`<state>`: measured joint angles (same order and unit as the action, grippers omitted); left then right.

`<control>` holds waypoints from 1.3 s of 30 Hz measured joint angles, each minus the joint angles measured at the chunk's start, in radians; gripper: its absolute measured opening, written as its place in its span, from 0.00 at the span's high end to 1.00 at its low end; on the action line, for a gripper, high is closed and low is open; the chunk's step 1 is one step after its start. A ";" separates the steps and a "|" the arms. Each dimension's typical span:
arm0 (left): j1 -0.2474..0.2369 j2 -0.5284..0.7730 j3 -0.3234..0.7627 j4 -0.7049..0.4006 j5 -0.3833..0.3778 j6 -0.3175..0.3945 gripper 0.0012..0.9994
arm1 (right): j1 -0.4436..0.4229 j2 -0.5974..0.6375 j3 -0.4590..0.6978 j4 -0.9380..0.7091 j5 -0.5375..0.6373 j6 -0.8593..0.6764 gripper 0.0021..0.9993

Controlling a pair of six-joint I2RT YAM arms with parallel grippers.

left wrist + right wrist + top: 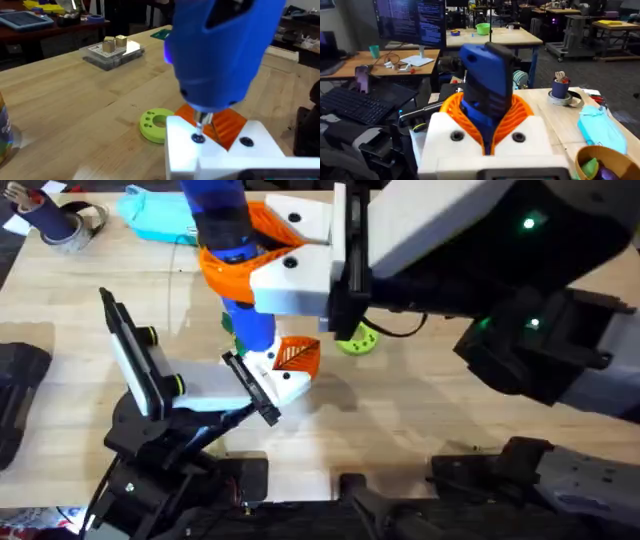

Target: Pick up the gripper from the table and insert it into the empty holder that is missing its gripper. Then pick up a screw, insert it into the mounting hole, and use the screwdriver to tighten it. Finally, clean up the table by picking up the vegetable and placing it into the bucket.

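Two steps seem done: a white finger piece sits mounted at the left gripper, though I cannot tell if that gripper is spread or closed, and a screw is in its hole. The screwdriver has its bit on this screw, and its body is pinched between the fingers of the right gripper. Tightening is the present step. Putting the vegetable in the bucket probably remains.

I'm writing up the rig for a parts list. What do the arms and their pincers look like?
Both arms are black and light grey. The right arm carries green indicator lights and a black cable. Each pincer has white blocky fingers with orange ribbed pads: right pincer, left pincer. The white fingers carry dark round screw holes.
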<state>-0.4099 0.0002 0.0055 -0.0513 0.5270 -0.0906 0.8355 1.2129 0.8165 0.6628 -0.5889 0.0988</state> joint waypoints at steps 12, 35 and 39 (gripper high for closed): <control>0.000 0.000 0.000 0.000 0.000 0.000 0.99 | -0.155 0.000 0.000 -0.024 -0.008 0.013 0.95; 0.000 0.000 0.000 0.000 0.000 0.000 0.99 | -0.709 0.008 0.000 -0.711 0.174 -0.164 0.95; 0.000 0.000 0.000 0.000 0.000 0.000 0.99 | -0.708 0.086 0.000 -0.768 0.313 -0.457 0.95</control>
<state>-0.4099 0.0002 0.0055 -0.0513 0.5270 -0.0906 0.1272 1.2988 0.8162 -0.1051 -0.2754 -0.3578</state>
